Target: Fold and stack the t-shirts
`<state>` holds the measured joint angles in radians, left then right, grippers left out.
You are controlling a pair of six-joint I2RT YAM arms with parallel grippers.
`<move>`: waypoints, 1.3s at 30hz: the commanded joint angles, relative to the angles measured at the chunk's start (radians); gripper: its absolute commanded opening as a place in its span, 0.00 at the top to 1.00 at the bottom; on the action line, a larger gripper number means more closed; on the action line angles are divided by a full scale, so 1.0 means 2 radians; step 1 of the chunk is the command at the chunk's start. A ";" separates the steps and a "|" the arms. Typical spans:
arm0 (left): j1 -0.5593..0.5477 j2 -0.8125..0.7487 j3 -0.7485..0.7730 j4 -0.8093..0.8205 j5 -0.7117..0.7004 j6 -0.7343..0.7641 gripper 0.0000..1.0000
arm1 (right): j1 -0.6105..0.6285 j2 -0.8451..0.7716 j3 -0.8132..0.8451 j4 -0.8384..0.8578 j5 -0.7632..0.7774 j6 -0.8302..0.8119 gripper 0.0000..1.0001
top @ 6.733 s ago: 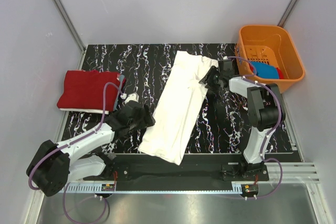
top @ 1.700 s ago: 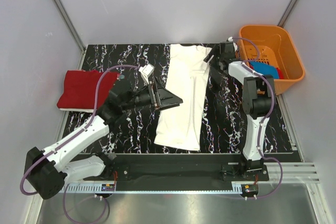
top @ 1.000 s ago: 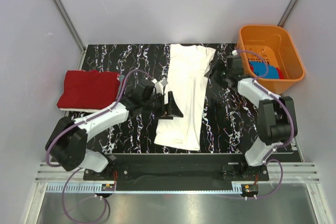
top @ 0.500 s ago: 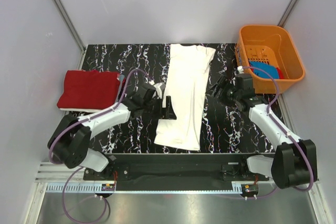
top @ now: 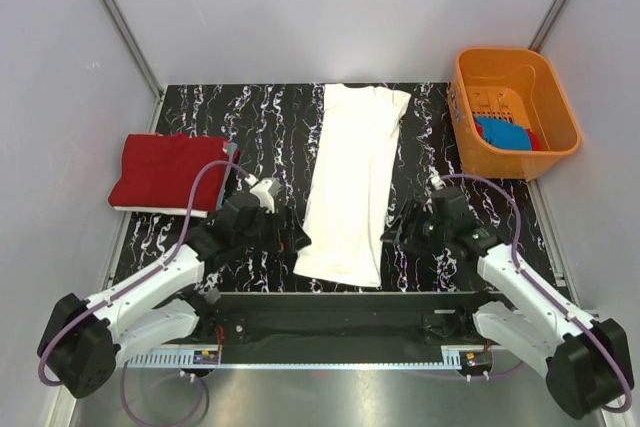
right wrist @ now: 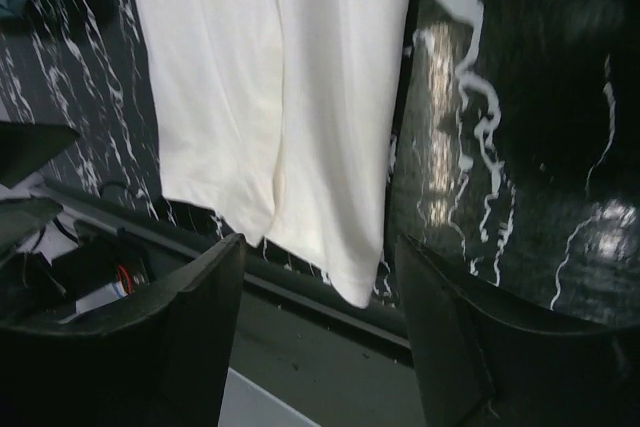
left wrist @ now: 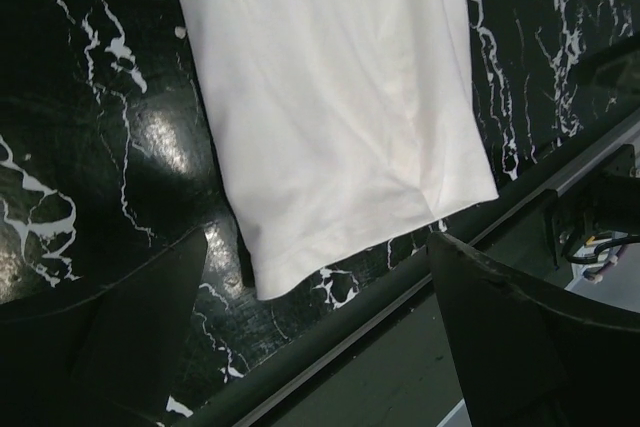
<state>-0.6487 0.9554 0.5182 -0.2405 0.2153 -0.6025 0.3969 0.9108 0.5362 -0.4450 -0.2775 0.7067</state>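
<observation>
The white t-shirt (top: 352, 179) lies folded lengthwise into a long narrow strip down the middle of the table, collar end far, hem near. My left gripper (top: 297, 240) is open and empty just left of the near hem corner; the hem shows in the left wrist view (left wrist: 330, 117) ahead of the fingers (left wrist: 130, 317). My right gripper (top: 393, 237) is open and empty just right of the hem; the right wrist view shows the hem corner (right wrist: 290, 107) between its fingers (right wrist: 480, 347). The red t-shirt (top: 165, 172) lies folded at the left. The blue t-shirt (top: 505, 134) lies in the basket.
The orange plastic basket (top: 560, 107) stands at the far right corner. The black marbled table (top: 250, 127) ends at a dark rail (top: 340, 302) just below the shirt's hem. Grey walls close in the back and sides.
Both arms have drawn back from the far and middle parts of the shirt to its near hem, one on each side. The white shirt has stayed a straight strip.
</observation>
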 commanded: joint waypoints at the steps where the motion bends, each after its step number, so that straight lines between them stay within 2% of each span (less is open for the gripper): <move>1: 0.001 -0.014 -0.022 -0.012 0.000 -0.005 0.05 | 0.064 -0.023 -0.028 -0.019 0.014 0.057 0.33; 6: 0.001 -0.020 -0.060 0.017 0.015 -0.026 0.08 | 0.140 -0.027 -0.062 -0.011 0.051 0.109 0.36; 10: -0.001 -0.008 -0.083 0.046 0.024 -0.033 0.17 | 0.151 -0.017 -0.080 0.015 0.045 0.120 0.43; 11: -0.001 -0.001 -0.085 0.054 0.027 -0.035 0.22 | 0.151 -0.016 -0.084 0.021 0.042 0.121 0.45; 17: -0.008 0.026 -0.096 0.090 0.038 -0.042 0.31 | 0.161 0.009 -0.096 0.064 0.040 0.128 0.46; 21: -0.016 0.042 -0.094 0.103 0.040 -0.048 0.39 | 0.162 0.030 -0.099 0.094 0.035 0.131 0.53; 24: -0.017 0.051 -0.093 0.109 0.037 -0.048 0.42 | 0.162 0.055 -0.102 0.115 0.032 0.130 0.62; 25: -0.018 0.054 -0.093 0.110 0.036 -0.048 0.46 | 0.162 0.061 -0.102 0.123 0.032 0.130 0.74; 28: -0.018 0.065 -0.093 0.116 0.034 -0.050 0.55 | 0.162 0.063 -0.102 0.127 0.036 0.131 0.90; 32: -0.020 0.086 -0.093 0.129 0.034 -0.055 0.57 | 0.162 0.051 -0.099 0.116 0.041 0.128 1.00; 34: -0.020 0.094 -0.093 0.133 0.033 -0.058 0.57 | 0.162 0.045 -0.099 0.108 0.040 0.128 1.00; 37: -0.027 0.114 -0.093 0.149 0.042 -0.062 0.76 | 0.162 0.037 -0.096 0.091 0.043 0.123 1.00; 38: -0.029 0.117 -0.092 0.149 0.043 -0.065 0.97 | 0.162 0.033 -0.093 0.084 0.046 0.121 1.00; 39: -0.032 0.118 -0.093 0.149 0.043 -0.068 1.00 | 0.162 0.024 -0.093 0.068 0.050 0.119 1.00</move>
<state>-0.6960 1.1767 0.3328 -0.0002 0.2813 -0.7303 0.7120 0.9993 0.3344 -0.2604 -0.2180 0.9611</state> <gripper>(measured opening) 0.050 0.019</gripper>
